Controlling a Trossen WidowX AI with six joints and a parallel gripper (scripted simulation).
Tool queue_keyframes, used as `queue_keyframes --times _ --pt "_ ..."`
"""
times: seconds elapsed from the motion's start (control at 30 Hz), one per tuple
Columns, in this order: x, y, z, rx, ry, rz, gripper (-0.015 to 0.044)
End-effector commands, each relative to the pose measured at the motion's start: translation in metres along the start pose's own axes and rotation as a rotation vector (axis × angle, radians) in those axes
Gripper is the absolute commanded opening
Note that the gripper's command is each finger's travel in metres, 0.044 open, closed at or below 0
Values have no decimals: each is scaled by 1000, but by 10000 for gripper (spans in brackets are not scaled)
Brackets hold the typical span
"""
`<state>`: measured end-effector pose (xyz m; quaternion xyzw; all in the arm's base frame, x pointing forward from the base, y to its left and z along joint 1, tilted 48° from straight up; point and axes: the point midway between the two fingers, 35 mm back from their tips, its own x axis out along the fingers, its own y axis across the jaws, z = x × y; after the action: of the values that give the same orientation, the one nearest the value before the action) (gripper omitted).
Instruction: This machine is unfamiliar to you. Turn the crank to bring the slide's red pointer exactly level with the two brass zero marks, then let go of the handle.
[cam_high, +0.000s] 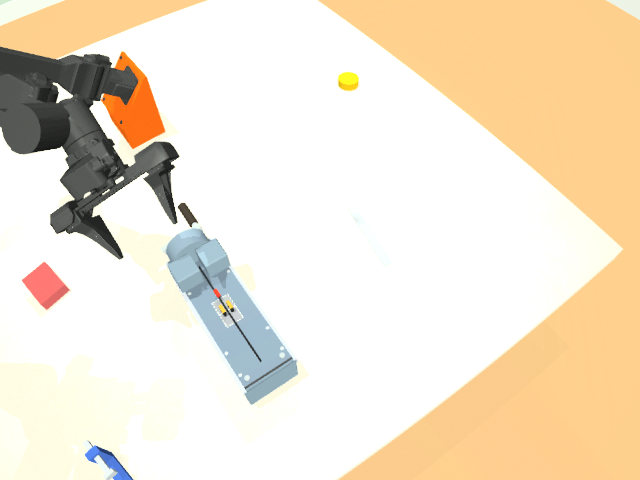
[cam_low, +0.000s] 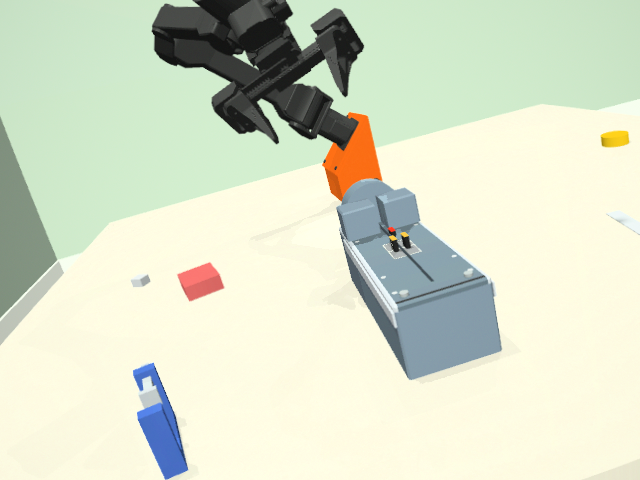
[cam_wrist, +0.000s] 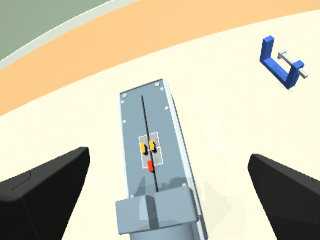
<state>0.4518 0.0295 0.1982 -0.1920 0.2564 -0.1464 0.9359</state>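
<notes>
The grey machine (cam_high: 248, 330) (cam_low: 439, 315) (cam_wrist: 170, 140) lies on the table. A dark slot runs along its top. The red pointer (cam_high: 217, 292) (cam_low: 391, 229) (cam_wrist: 151, 167) sits a little toward the crank end from the two brass zero marks (cam_high: 225, 307) (cam_low: 398, 237) (cam_wrist: 147, 147). The dark crank handle (cam_high: 188, 213) sticks out past the round drum end (cam_high: 184, 242) (cam_low: 361, 188). My gripper (cam_high: 147, 238) (cam_low: 310, 116) is open and empty, high above the crank end. Its fingers frame the machine in the wrist view.
A red block (cam_high: 45, 284) (cam_low: 200, 280) lies left of the machine. A blue clamp (cam_high: 107, 461) (cam_low: 160, 421) (cam_wrist: 283, 62) stands near the front. A yellow disc (cam_high: 348, 80) (cam_low: 614, 138) lies far off. The orange arm base (cam_high: 133, 103) (cam_low: 354, 155) stands behind the drum. A small grey cube (cam_low: 140, 280) lies left.
</notes>
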Motion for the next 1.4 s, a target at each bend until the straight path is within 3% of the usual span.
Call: queue_keyframes --times 0.0,0.37,0.67,1.37 --pt "11 12 -2 -58 39 -42 440" --pt "40 48 -18 -233 146 -167 440" --pt "74 30 -55 -237 146 -171 440" --pt "72 32 -53 -236 147 -171 440"
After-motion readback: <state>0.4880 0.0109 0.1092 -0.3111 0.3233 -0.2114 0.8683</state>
